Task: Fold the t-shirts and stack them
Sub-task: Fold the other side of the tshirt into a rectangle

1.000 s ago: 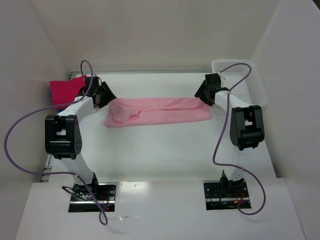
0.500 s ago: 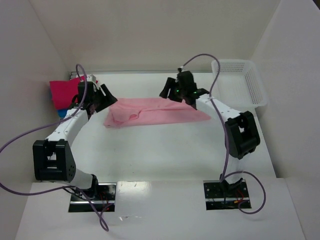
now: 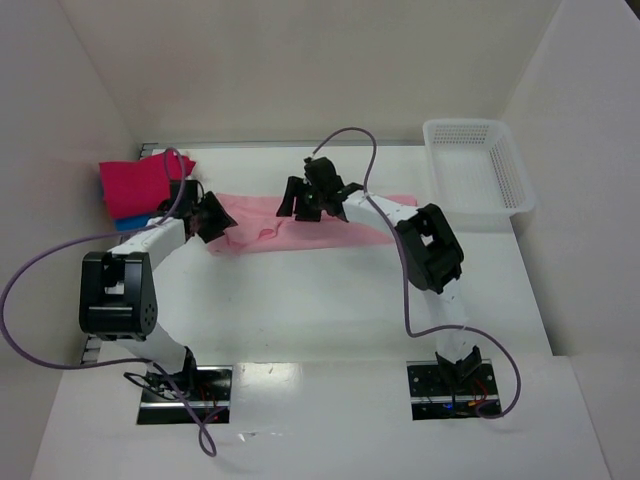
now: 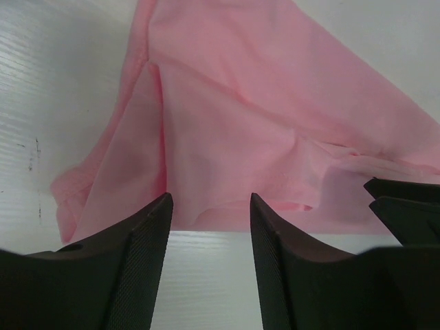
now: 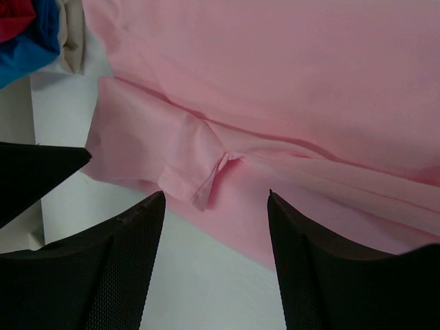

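Observation:
The light pink t-shirt (image 3: 262, 232) lies as a long strip across the back of the table. My left gripper (image 3: 214, 222) hovers at its left end, open, with the shirt's near edge (image 4: 227, 137) showing between the fingertips. Over the strip's middle my right gripper (image 3: 303, 201) is open too. A folded sleeve (image 5: 172, 155) sits just beyond its fingertips (image 5: 141, 240), and nothing is held. A folded magenta t-shirt (image 3: 133, 180) rests on a blue one (image 3: 125, 222) at the far left.
A white mesh basket (image 3: 478, 165) stands at the back right. White walls close in the table at left, back and right. The stack's blue cloth (image 5: 34, 38) shows at the top left of the right wrist view, with my left gripper's dark body (image 5: 31, 172) beside it.
My right gripper swept left from the shirt's right end to its middle. The left gripper stayed at the left end, and its arm shifted.

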`<state>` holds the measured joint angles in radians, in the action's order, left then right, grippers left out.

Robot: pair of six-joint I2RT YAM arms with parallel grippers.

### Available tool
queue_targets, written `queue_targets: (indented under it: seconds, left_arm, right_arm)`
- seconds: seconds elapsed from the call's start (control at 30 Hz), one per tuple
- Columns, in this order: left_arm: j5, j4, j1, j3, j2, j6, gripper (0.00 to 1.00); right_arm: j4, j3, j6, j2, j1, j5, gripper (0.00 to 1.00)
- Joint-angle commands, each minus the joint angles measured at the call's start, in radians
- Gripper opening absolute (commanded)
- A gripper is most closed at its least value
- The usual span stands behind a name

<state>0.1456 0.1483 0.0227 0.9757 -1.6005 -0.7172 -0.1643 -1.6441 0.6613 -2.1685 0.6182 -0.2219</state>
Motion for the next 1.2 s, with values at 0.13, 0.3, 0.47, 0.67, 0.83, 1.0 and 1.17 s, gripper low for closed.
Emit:
queue_targets:
  seconds: [0.13, 0.3, 0.47, 0.67, 0.83, 1.0, 1.17]
  left_arm:
    - [0.04, -0.067, 0.016, -0.018, -0.058, -0.031, 0.56]
    - [0.086, -0.082, 0.043, -0.019, -0.103, -0.031, 0.56]
    - [0.098, -0.088, 0.043, -0.019, -0.118, -0.024, 0.55]
    - [0.117, -0.088, 0.043, -0.019, -0.107, -0.022, 0.46]
    - [0.128, -0.088, 0.043, -0.019, -0.107, -0.022, 0.38]
    - [0.146, -0.082, 0.043, -0.02, -0.107, -0.012, 0.16]
    - [0.18, -0.069, 0.043, 0.025, -0.098, 0.002, 0.06]
  right_arm:
    - [0.025, -0.085, 0.058, -0.079, 0.038, -0.046, 0.66]
    - [0.046, -0.089, 0.086, -0.115, 0.052, -0.073, 0.61]
    - [0.035, -0.103, 0.104, -0.131, 0.069, -0.06, 0.54]
    - [0.055, -0.103, 0.129, -0.131, 0.069, -0.06, 0.46]
    - [0.055, -0.115, 0.138, -0.131, 0.078, -0.06, 0.37]
    - [0.055, -0.125, 0.147, -0.14, 0.078, -0.06, 0.2]
    - [0.045, -0.144, 0.147, -0.116, 0.078, -0.03, 0.18]
